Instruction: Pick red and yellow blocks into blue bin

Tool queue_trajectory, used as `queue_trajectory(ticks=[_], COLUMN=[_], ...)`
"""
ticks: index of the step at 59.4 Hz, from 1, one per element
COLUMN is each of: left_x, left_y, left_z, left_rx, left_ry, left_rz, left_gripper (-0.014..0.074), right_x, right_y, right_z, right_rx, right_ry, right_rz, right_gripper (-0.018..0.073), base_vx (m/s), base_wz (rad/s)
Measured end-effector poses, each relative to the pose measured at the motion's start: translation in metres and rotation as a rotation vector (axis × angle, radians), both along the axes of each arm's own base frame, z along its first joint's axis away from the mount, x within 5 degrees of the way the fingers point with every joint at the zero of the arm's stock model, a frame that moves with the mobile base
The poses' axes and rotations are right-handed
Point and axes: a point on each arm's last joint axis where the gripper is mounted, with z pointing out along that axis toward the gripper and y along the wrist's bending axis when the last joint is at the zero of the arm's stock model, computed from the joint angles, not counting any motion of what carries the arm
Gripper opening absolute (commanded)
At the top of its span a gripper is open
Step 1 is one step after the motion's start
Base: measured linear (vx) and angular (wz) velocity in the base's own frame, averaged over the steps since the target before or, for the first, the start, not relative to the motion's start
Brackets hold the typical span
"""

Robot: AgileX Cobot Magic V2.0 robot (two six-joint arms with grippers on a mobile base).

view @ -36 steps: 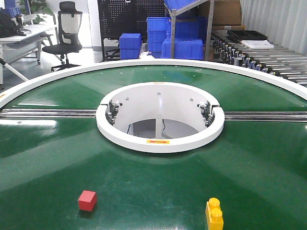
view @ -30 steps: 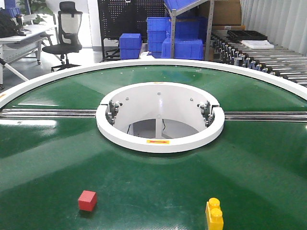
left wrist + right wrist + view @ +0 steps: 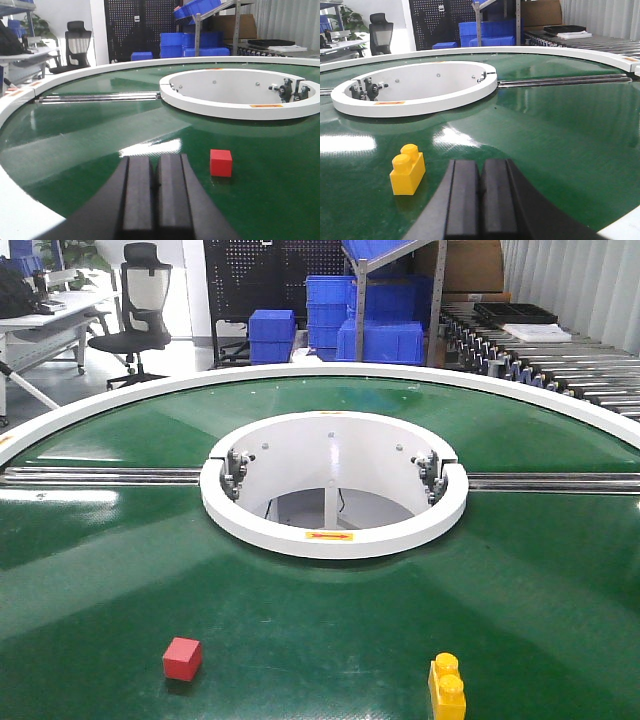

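The red cube (image 3: 182,658) sits on the green belt at the near left; in the left wrist view the red cube (image 3: 221,163) lies ahead and to the right of my left gripper (image 3: 155,162), which is shut with nothing in it. The yellow two-stud brick (image 3: 447,689) rests at the near right edge of the front view. The right wrist view has the yellow brick (image 3: 407,170) to the left of my right gripper (image 3: 480,167), also shut and empty. Both grippers hover well above the belt. The blue bin is out of view.
A round green conveyor table (image 3: 520,580) has a white ring (image 3: 333,536) around its central opening and a white outer rim (image 3: 20,220). Metal rails (image 3: 100,477) cross it. Stacked blue crates (image 3: 380,340), an office chair (image 3: 135,310) and a roller conveyor (image 3: 560,370) stand behind.
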Motion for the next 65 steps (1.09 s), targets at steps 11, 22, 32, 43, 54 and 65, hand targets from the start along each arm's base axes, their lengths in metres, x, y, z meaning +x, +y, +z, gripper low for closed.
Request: queue_trajectory(ticks=[11,22,32,43,54,65], left_x=[0.0,-0.01,-0.035,-0.031,0.007,0.035], left_y=[0.0,0.0,0.001,0.0,-0.001,-0.003], left_z=[0.006,0.052,0.115,0.157,0.142,0.117], left_rx=[-0.07,-0.124,-0.154,-0.147,-0.12,-0.111], left_ry=[-0.058,-0.211,-0.359,-0.202,0.197,0.501], left_rz=[-0.004,-0.015,-0.032,-0.026,-0.005,0.01], left_gripper=[-0.0007,-0.0007,-0.0007,-0.0007,-0.0007,-0.0007], right_x=[0.0,-0.009,-0.026,-0.012,0.028,0.057], right_y=[0.0,0.0,-0.002,-0.004,-0.006,-0.006], right_z=[0.006,0.051,0.115,0.148,0.13,0.106], right_rx=[-0.005,-0.07,-0.078,-0.109,-0.109,-0.107], right_ry=[-0.067,-0.172,-0.227,-0.011,0.373,0.62], right_rz=[0.002,-0.008,-0.026,-0.041,-0.038,-0.032], right_gripper=[-0.001,-0.001,-0.001,-0.001,-0.001,-0.0009], base_vx=[0.0,0.0,0.0,0.0,0.0,0.0], base_wz=[0.0,0.0,0.0,0.0,0.0,0.0])
